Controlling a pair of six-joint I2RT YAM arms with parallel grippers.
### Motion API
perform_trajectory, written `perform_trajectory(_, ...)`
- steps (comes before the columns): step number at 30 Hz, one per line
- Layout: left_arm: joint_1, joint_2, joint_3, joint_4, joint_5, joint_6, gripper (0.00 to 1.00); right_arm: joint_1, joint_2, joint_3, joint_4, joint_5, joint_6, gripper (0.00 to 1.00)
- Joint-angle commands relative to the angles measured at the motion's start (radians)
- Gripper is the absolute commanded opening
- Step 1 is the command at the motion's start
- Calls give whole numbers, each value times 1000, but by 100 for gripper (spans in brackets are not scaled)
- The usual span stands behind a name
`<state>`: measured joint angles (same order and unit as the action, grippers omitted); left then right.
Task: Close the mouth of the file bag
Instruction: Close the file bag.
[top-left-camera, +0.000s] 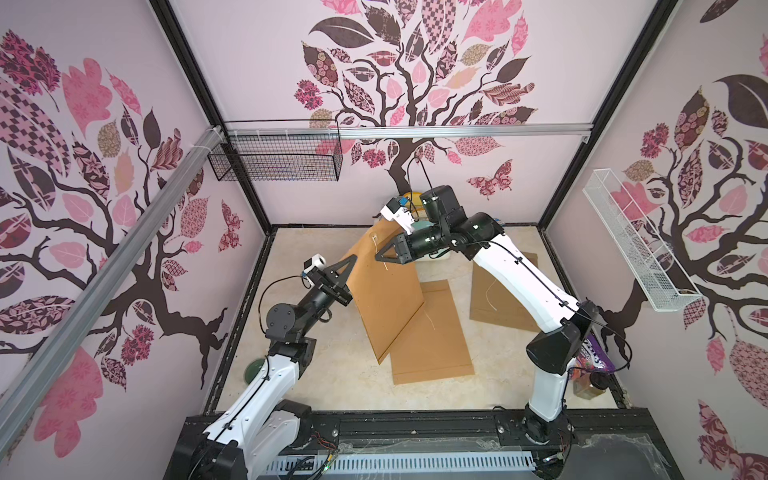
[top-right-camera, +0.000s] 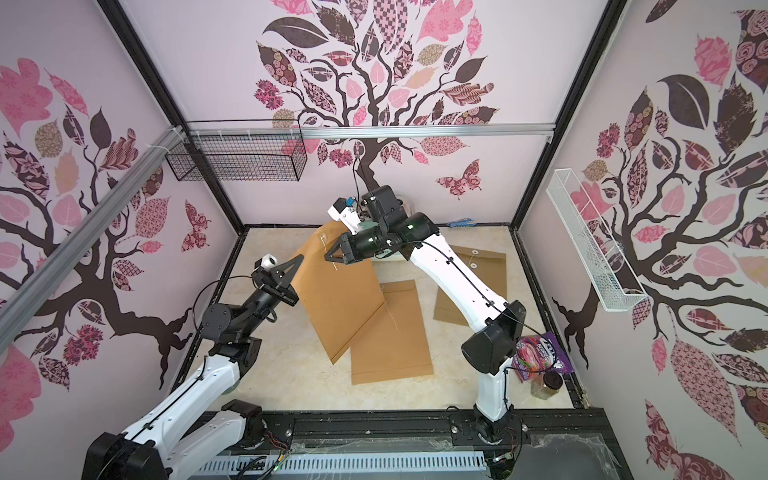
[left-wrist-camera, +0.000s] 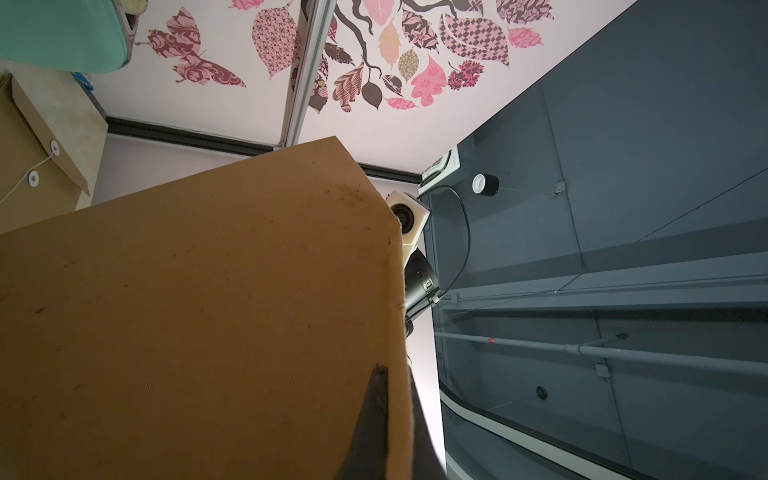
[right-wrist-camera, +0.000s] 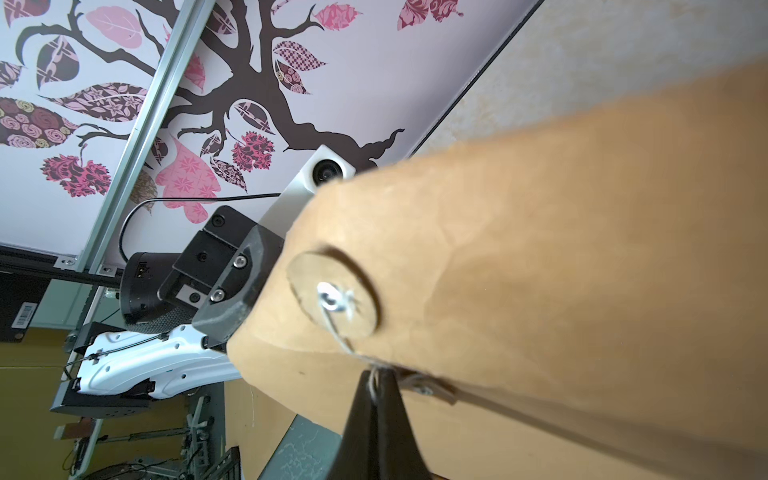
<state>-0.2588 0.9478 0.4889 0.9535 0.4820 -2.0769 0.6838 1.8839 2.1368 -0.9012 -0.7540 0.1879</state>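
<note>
L gripper (top-left-camera: 354, 258) clamps lifted file bag (top-left-camera: 382, 299) edge; R gripper (top-left-camera: 378, 257) pinched shut, prob. on string (right-wrist-camera: 337, 330).

Three file bags (top-left-camera: 386, 299) (top-left-camera: 432, 340) (top-left-camera: 494, 299) — two wire baskets (top-left-camera: 278, 162) (top-left-camera: 636, 245), one pouch (top-right-camera: 540, 357), one jar (top-right-camera: 548, 384).

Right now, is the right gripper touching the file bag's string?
Touching. Right wrist view shows the string running from the button into the shut right gripper.
</note>
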Motion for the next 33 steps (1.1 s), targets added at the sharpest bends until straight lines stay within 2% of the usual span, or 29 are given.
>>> perform_trajectory(1,-3,-11,3,38,4,-41,0,18,-10,12,43,-27,14,0)
perform_trajectory(7,-2,-9,7,40,3,-44,0,36,-8,-15,45,-52,8,0)
perform_trajectory(15,-2,-3,6,48,-7,-50,0,46,-62,-147,130,-70,22,0)
perform_trajectory(33,-3,-6,20,63,-26,-76,0,57,-98,-320,247,-44,53,0)
